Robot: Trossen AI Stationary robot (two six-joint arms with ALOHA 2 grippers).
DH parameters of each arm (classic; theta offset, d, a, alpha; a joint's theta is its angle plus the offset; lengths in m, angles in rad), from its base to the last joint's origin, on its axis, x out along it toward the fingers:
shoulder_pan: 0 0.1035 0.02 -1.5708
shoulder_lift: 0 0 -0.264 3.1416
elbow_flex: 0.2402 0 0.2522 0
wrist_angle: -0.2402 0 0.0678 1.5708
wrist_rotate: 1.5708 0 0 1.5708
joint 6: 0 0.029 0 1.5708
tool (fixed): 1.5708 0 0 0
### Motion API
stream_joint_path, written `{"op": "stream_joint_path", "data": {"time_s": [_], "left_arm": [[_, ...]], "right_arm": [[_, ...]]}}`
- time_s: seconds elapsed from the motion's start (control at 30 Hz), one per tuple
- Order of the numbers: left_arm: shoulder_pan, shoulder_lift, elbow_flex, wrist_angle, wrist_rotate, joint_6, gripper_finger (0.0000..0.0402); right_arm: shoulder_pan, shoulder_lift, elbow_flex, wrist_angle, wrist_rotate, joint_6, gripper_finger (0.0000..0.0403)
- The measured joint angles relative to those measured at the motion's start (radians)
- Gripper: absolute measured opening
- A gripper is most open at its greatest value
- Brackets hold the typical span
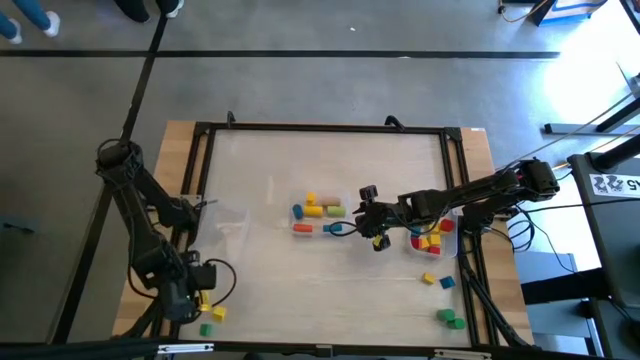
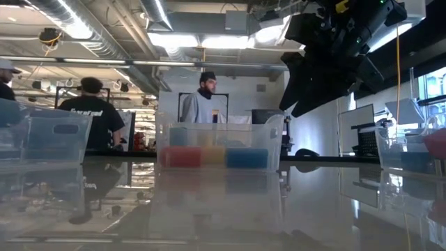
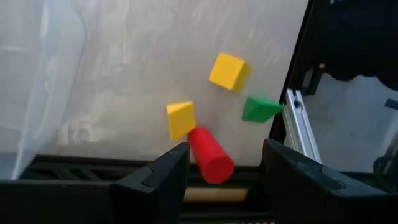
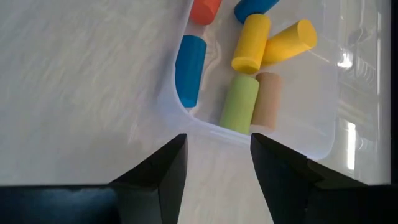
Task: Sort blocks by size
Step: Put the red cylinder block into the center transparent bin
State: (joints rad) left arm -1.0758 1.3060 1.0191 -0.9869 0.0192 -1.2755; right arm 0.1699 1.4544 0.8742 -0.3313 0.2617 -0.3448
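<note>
You had the right end effector [image 1: 372, 222] spread and empty just right of the middle bin [image 1: 300, 203] holding long blocks [image 1: 318, 209], while the left end effector [image 1: 196, 290], also spread, hovered at lower left over small loose blocks [image 1: 212, 314], poised for picking.

The room has a smooth grey concrete floor [image 1: 330, 80] crossed by a dark straight seam line [image 1: 300, 53]. Overhead run silver round ventilation ducts [image 2: 77, 17] and bright rectangular ceiling light panels [image 2: 209, 40]. By a white back wall [image 2: 244, 90] stand a person in a grey top [image 2: 203, 101] and a person in a black T-shirt [image 2: 90, 115].
</note>
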Motion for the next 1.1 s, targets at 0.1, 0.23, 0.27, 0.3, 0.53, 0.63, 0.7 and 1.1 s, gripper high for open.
{"op": "stream_joint_path", "data": {"time_s": [0.1,0.23,0.27,0.3,0.53,0.63,0.7,1.1], "left_arm": [[-0.038,0.000,0.000,0.000,0.003,-0.053,0.0200],[-0.075,0.024,0.000,0.010,0.005,-0.106,0.0200],[-0.082,0.036,0.000,0.017,0.005,-0.109,0.0200],[-0.087,0.048,0.000,0.026,0.006,-0.109,0.0200],[-0.112,0.153,0.000,0.092,0.073,-0.090,0.0200],[-0.125,0.205,0.000,0.084,0.085,-0.086,0.0200],[-0.128,0.227,0.004,0.088,0.089,-0.086,0.0200],[-0.128,0.253,0.005,0.059,0.089,-0.104,0.0200]], "right_arm": [[0.000,0.000,0.000,0.000,0.000,-0.001,0.0182],[0.000,0.000,0.000,0.000,0.000,-0.004,0.0182],[0.000,0.000,0.000,0.000,0.000,-0.004,0.0182],[0.000,0.000,0.000,0.000,0.000,-0.004,0.0182],[0.000,0.000,0.000,0.000,0.000,-0.005,0.0182],[0.000,0.000,0.000,0.000,0.000,-0.005,0.0182],[0.000,0.000,0.000,0.000,0.000,-0.005,0.0182],[0.000,0.000,0.000,0.000,0.000,-0.004,0.0182]]}}
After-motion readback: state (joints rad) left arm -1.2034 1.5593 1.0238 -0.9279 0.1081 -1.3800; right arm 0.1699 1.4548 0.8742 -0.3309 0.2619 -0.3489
